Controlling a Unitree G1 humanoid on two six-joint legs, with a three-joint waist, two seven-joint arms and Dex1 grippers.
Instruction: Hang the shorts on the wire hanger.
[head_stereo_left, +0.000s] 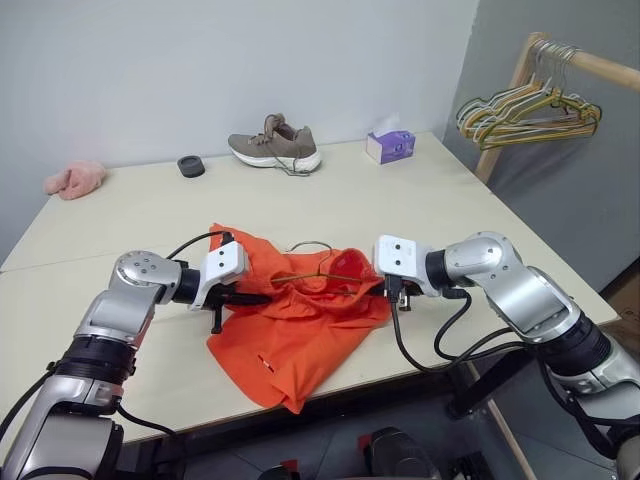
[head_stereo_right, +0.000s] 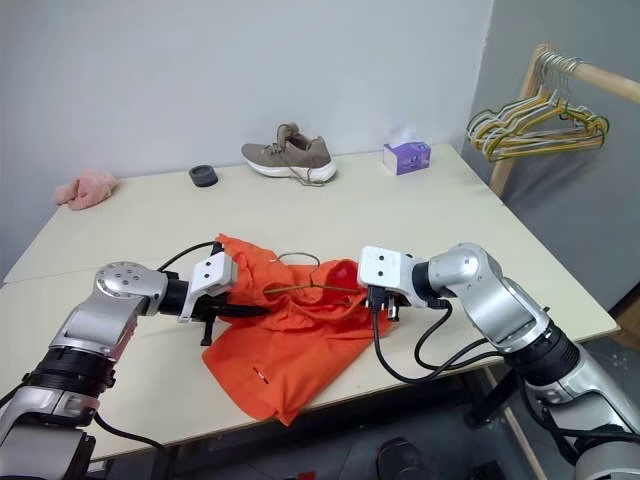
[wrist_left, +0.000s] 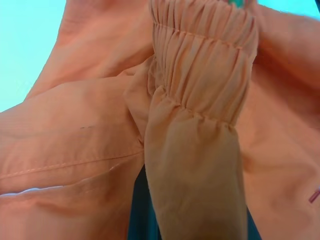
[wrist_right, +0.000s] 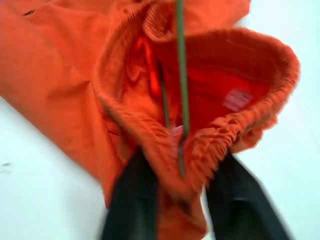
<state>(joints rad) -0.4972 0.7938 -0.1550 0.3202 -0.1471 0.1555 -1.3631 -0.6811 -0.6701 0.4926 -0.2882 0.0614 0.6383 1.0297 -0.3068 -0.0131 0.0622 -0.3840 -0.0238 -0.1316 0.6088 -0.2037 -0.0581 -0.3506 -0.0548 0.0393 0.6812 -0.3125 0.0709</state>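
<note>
Behind: shoe (head_stereo_left: 276, 145) (tissue box (head_stereo_left: 390, 146) alongside)

Wire hanger (head_stereo_left: 322, 270) on shorts (head_stereo_left: 300, 320), mid-table (head_stereo_left: 150, 215)

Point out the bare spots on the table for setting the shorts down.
Bare: the table between pink cloth, black disc and shorts; also right of the shoe, below the tissue box. Crowded: front middle, both grippers at the shorts.

Head cameras look down over the table (head_stereo_left: 420, 200); both wrist cameras sit close against the shorts (wrist_right: 75, 75).
</note>
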